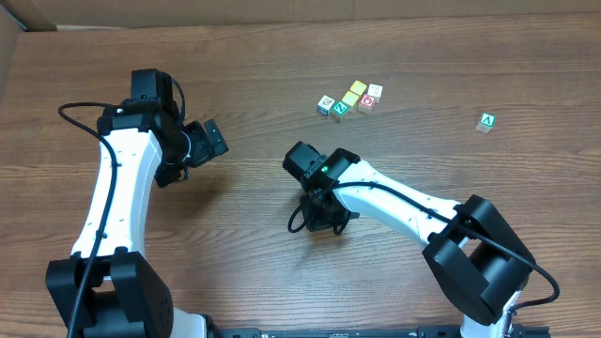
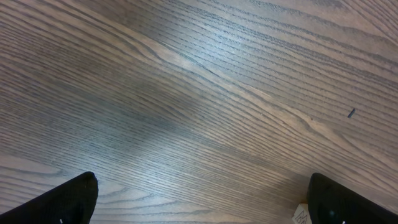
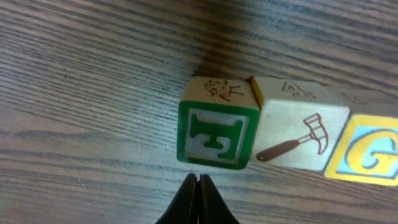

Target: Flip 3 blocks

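Pressing its fingers fully together and grasping nothing, the right gripper [image 3: 197,186] hangs just short of the green F block [image 3: 217,134] on the tabletop [image 3: 74,93]. The hammer block [image 3: 298,140] touches that block's side, with the G block [image 3: 367,152] just beside it. Well apart, the left gripper [image 2: 202,186] is spread wide and empty.

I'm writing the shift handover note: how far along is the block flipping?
Done: nothing I can confirm. The green F block, the hammer block and the G block sit in a row on the table.
In hand: the right gripper, shut and empty, points at the green F block, probably to tip it. The left gripper hangs open, holding nothing.
Remaining: likely all three flips.
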